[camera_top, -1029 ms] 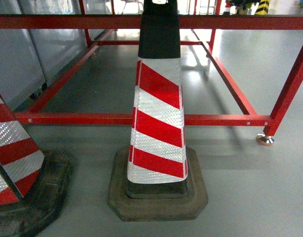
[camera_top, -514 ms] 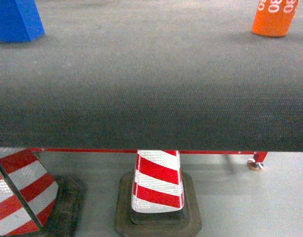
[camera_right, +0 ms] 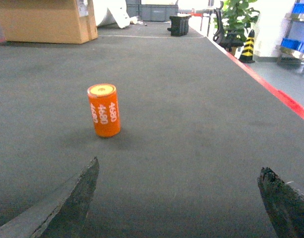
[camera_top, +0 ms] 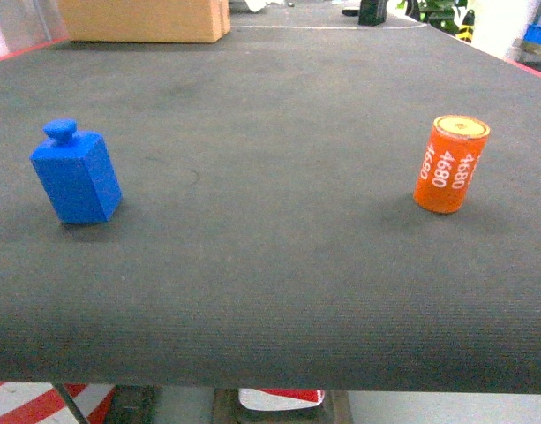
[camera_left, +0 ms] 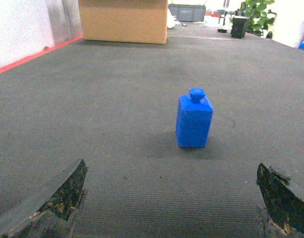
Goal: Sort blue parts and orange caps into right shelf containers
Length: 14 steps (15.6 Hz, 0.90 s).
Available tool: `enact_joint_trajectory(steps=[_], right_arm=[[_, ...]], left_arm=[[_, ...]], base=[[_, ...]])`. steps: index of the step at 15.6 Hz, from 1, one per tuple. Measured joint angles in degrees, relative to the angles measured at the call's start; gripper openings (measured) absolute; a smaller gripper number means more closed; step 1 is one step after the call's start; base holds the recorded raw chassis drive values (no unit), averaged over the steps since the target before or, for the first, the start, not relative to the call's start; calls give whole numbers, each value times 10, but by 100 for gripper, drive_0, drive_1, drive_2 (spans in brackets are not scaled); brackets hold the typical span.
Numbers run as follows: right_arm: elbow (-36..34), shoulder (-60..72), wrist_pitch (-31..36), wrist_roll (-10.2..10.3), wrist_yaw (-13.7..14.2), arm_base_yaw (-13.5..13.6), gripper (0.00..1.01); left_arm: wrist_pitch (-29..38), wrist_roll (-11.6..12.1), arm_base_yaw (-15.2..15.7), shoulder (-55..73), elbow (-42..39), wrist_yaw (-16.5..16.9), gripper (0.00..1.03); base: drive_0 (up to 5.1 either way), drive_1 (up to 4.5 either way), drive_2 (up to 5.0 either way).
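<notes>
Big dark grey mat table (camera_top: 270,265) fills the head view, ribbed surface, red edge strip along its far sides. Cardboard box (camera_top: 145,19) sits at the far left of the table, well apart from both parts. Far end: a black bin (camera_right: 179,25), a potted plant (camera_right: 236,20) and a yellow-black striped cone (camera_right: 248,45) on the floor beyond the right edge. Blue crates (camera_right: 301,27) show on a shelf at the far right, only partly in view, insides not visible. Under the table's near edge, bits of red-white striped cones (camera_top: 281,397).

Blue part (camera_top: 76,172): block with a small knob on top, upright, left side of the table. Orange cap (camera_top: 450,164): upright cylinder, white "4680" print, right side of the table. The two stand well apart, bare mat between them.

Left gripper (camera_left: 171,198): finger tips at the bottom corners of the left wrist view, spread wide, nothing between them; blue part ahead, apart from it. Right gripper (camera_right: 176,201): same, fingers spread wide and empty, orange cap ahead and left of centre, not touching. Nothing stands between either claw and its part.
</notes>
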Motion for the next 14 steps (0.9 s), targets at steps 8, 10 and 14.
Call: enact_joint_trajectory(steps=[8,10,14], right_arm=[[0,0,3,0,0,0,98],[0,0,-1,0,0,0,98],[0,0,0,0,0,0,98]], left_arm=[[2,0,0,0,0,0,98],[-2,0,0,0,0,0,98],[0,0,0,0,0,0,98]], base=[[0,0,0],[0,0,0],[0,0,0]])
